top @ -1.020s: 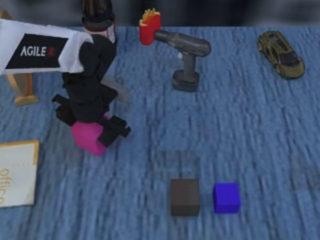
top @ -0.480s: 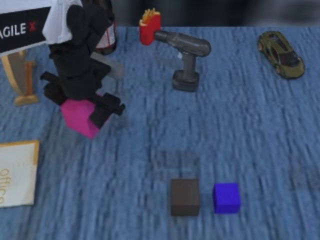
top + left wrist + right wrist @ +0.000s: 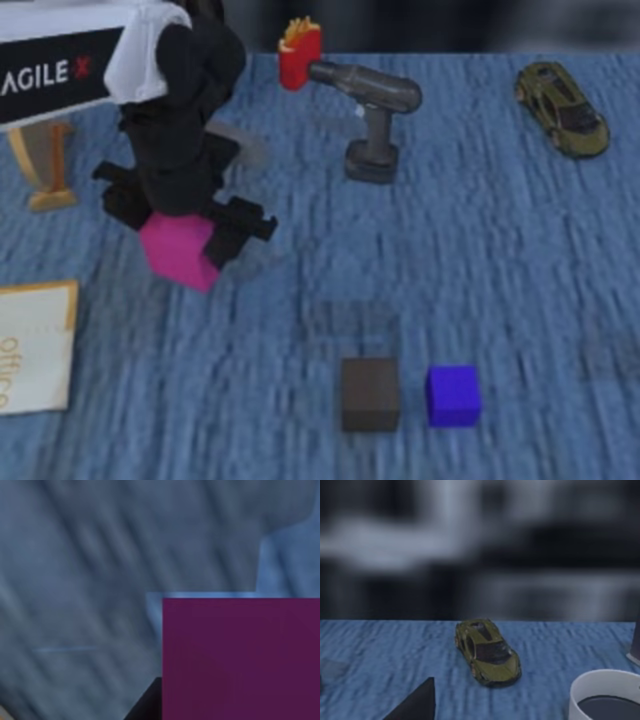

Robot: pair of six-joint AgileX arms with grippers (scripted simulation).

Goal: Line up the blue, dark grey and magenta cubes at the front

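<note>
Shifted rightward: magenta cube [image 3: 180, 252] between left gripper [image 3: 185, 215] jaws.

**Occlusions and cut-offs**

Left gripper [image 3: 185, 222] hides the magenta cube's [image 3: 181, 252] upper part. Booklet [image 3: 34, 345] is cut by the top view's left edge. Cup [image 3: 606, 696] is cropped at the right wrist view's corner; the background there is blurred.

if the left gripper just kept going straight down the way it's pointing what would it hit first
Only the blue table cloth: the left gripper, shut on the magenta cube, points down at bare cloth. Its height is unclear.
</note>
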